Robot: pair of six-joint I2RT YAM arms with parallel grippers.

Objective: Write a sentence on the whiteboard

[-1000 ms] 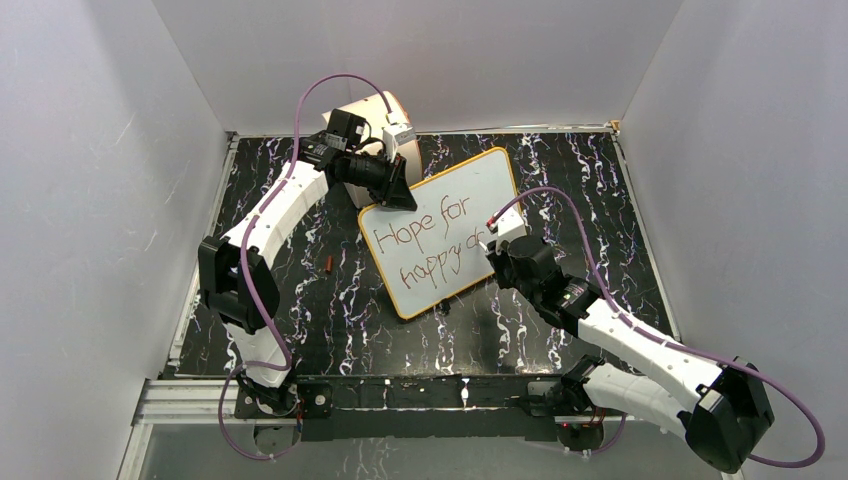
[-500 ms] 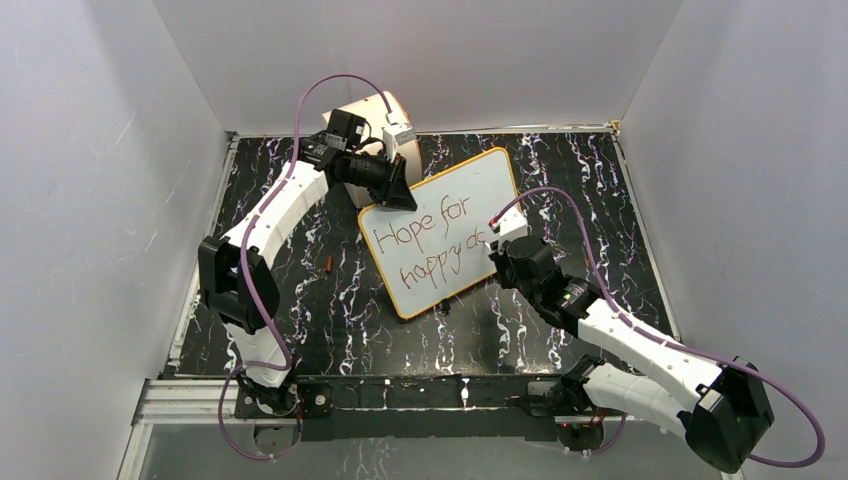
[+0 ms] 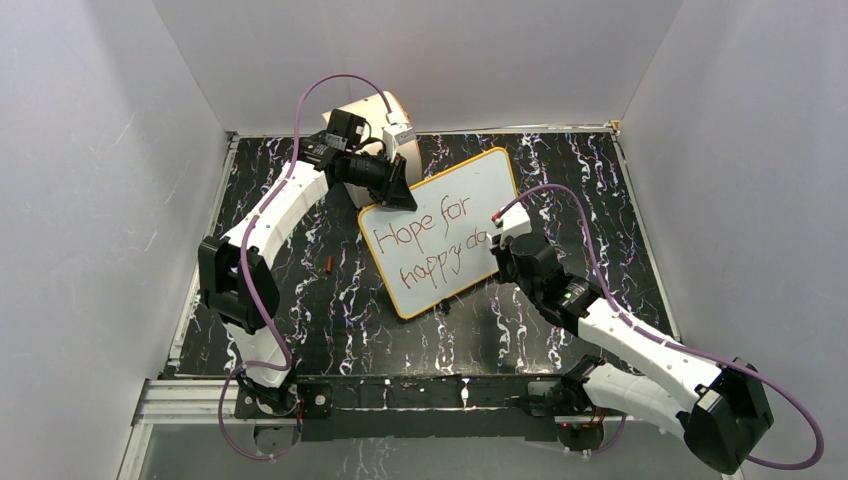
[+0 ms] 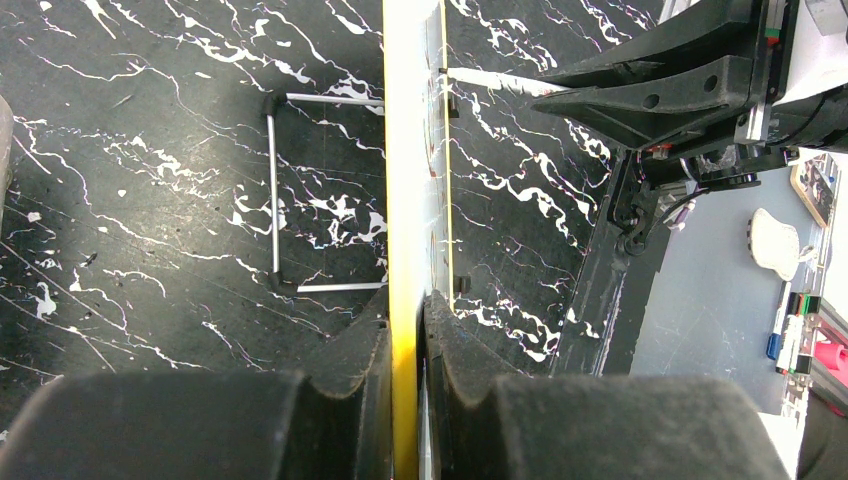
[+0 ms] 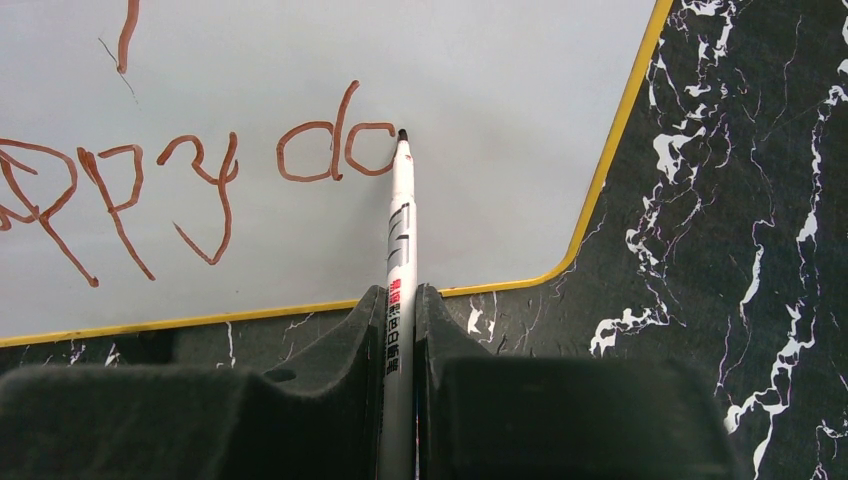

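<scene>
Left fingers [image 4: 350,385] clamp the whiteboard [image 3: 470,185] edge, steadying it; right fingers [image 5: 335,355] pinch the marker [image 5: 401,225], tip writing the sentence [image 5: 320,150].

White arms [image 3: 285,205], black joints [image 3: 222,275] (purple cables [image 3: 345,77])

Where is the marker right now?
In the right wrist view the marker stands in the right gripper, its tip on the whiteboard at the end of the sentence, on the unfinished letter after "d".
</scene>
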